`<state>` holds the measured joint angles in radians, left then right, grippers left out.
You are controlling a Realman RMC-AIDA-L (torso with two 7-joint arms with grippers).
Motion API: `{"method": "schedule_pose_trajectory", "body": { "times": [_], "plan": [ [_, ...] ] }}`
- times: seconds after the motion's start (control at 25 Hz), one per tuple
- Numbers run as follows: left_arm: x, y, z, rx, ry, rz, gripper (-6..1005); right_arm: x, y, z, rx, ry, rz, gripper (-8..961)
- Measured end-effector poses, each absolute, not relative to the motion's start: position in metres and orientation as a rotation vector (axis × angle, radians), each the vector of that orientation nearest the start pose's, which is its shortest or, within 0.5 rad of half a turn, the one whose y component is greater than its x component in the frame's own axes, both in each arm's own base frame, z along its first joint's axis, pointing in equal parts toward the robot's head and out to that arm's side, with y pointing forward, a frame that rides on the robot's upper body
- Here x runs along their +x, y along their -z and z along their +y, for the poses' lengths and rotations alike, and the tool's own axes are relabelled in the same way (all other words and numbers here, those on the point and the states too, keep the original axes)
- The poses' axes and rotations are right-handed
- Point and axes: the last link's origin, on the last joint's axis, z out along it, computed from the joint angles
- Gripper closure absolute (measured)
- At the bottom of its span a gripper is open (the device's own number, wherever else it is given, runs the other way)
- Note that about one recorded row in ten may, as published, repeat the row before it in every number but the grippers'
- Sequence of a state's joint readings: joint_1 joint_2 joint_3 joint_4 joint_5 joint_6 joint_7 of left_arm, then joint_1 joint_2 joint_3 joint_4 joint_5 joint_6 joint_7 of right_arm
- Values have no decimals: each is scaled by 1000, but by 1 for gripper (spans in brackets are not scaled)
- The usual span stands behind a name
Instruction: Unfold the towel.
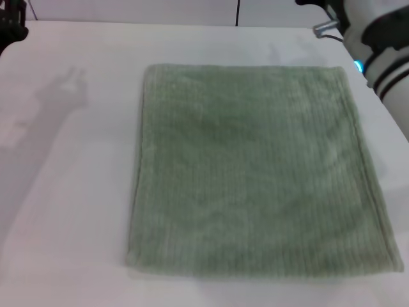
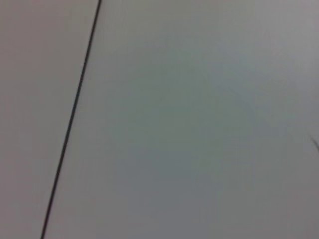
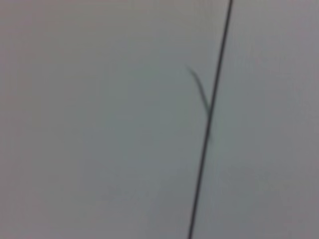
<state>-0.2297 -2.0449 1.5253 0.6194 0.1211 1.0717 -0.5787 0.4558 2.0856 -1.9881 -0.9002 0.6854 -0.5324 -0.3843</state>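
Towel flat, no claw contact

The left wrist view shows only a plain, pale grey-white surface, blurred and without texture. A thin dark line runs straight across it on a slant, splitting off a narrower strip. A tiny dark mark sits at one border; what it is cannot be told.

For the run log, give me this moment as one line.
towel: flat on white table, folded or not unclear | left arm: far left corner, off towel | right arm: far right corner, off towel | jaws: unseen
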Motion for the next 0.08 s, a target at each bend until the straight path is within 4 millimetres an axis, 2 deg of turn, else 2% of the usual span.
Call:
{"method": "schedule_pose_trajectory", "body": {
  "times": [0.08],
  "plan": [
    [-299,-57,339,-1586,1028,-507,980,173,28,400,-1726,-710,324,495]
  ]
}}
